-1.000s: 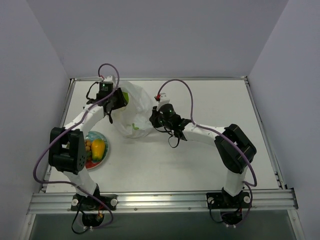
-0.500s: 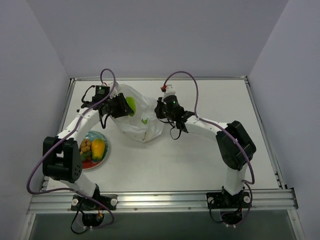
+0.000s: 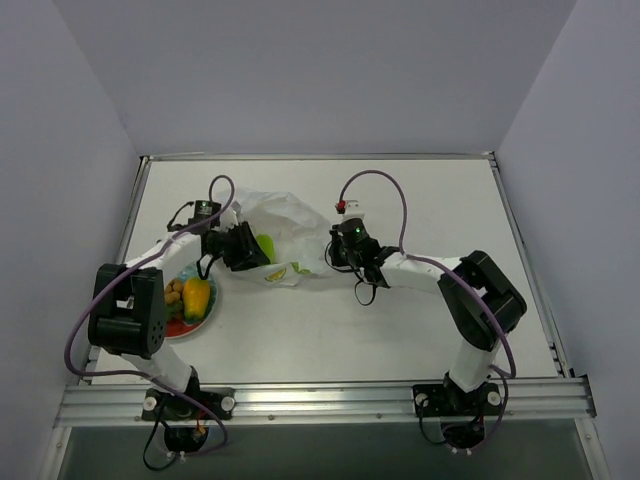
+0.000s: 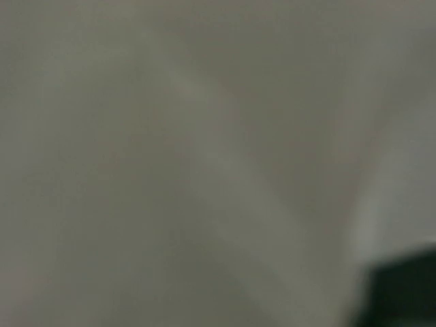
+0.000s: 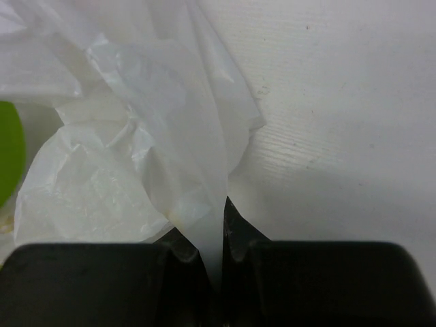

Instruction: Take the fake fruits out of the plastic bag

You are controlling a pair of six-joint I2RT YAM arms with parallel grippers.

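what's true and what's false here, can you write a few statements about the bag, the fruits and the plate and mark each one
1. The right jaws are shut on a fold of the plastic bag. True.
2. The lime green fruit lies on the plate. False: it is off the plate, at the left jaws, which appear to hold it against the bag.
3. The plate has no fruit on it. False: a yellow-orange fruit lies on it, with other small pieces beside it.
4. The plate is on the left arm's side of the table. True.
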